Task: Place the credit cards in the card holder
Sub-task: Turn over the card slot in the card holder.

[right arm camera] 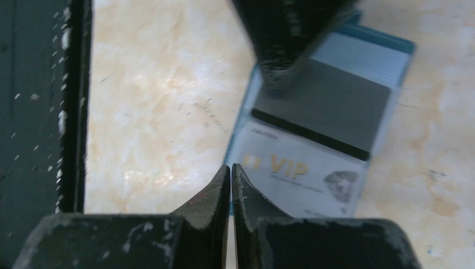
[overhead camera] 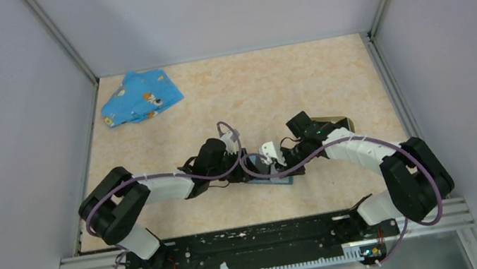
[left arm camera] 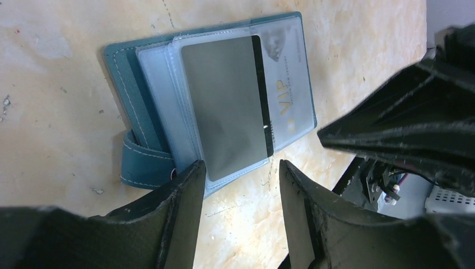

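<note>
A blue flat case (left arm camera: 134, 106) lies open on the table, also seen in the top view (overhead camera: 272, 179). Its clear sleeves hold a grey card (left arm camera: 224, 106) with a black stripe and a white VIP card (left arm camera: 288, 95). My left gripper (left arm camera: 241, 174) is open and empty, its fingers straddling the grey card's near edge. My right gripper (right arm camera: 231, 168) is shut and empty at the case's edge beside the VIP card (right arm camera: 302, 168). A left fingertip (right arm camera: 291, 39) rests at the grey card (right arm camera: 330, 106). The tan-rimmed dark box (overhead camera: 333, 121) stands behind my right wrist, mostly hidden.
A blue patterned cloth (overhead camera: 141, 97) lies at the far left corner. Grey walls close in the table on three sides. The black mounting rail (overhead camera: 259, 245) runs along the near edge. The two grippers are close together over the case.
</note>
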{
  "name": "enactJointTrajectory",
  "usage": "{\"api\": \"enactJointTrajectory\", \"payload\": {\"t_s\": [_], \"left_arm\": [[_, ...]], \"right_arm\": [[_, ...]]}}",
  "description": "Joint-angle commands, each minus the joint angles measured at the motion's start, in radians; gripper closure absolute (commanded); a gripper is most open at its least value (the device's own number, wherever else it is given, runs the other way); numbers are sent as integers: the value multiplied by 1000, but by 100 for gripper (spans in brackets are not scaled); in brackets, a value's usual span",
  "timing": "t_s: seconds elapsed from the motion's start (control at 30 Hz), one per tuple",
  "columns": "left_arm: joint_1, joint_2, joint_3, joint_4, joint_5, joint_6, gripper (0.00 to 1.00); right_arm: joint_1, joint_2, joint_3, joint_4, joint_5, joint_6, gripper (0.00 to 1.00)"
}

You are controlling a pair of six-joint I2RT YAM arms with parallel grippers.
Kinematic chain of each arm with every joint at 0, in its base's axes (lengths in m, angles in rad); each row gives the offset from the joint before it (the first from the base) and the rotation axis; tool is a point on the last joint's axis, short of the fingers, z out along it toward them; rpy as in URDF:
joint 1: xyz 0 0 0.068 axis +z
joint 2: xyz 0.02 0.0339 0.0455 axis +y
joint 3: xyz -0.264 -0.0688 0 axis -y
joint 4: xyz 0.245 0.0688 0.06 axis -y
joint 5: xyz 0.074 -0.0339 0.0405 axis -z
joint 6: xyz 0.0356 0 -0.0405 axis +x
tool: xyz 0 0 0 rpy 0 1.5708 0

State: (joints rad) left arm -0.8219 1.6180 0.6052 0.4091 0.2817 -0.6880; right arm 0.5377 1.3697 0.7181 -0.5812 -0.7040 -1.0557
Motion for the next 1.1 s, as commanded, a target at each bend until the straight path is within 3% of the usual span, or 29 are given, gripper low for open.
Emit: {"api": "enactJointTrajectory", "payload": {"t_s": [0.0,0.2,0.5,0.73,1.07], "left_arm": [[1,-48,-23,12,-4,-5,42],[1,-68,-39,15,-23,0,42],[1,-48,-43,45,-7,-8,42],[0,-71,-53,37,-38,4,40],[1,-77,-46,0,-68,27,38]], "right_arm": [[-18,-46,-17,294,5,284,98],[-17,4,-19,474,80,512,99],[19,122,68,452,134,691,100],[52,191,115,416,188,777,100],[57,257,151,329,265,742,100]]}}
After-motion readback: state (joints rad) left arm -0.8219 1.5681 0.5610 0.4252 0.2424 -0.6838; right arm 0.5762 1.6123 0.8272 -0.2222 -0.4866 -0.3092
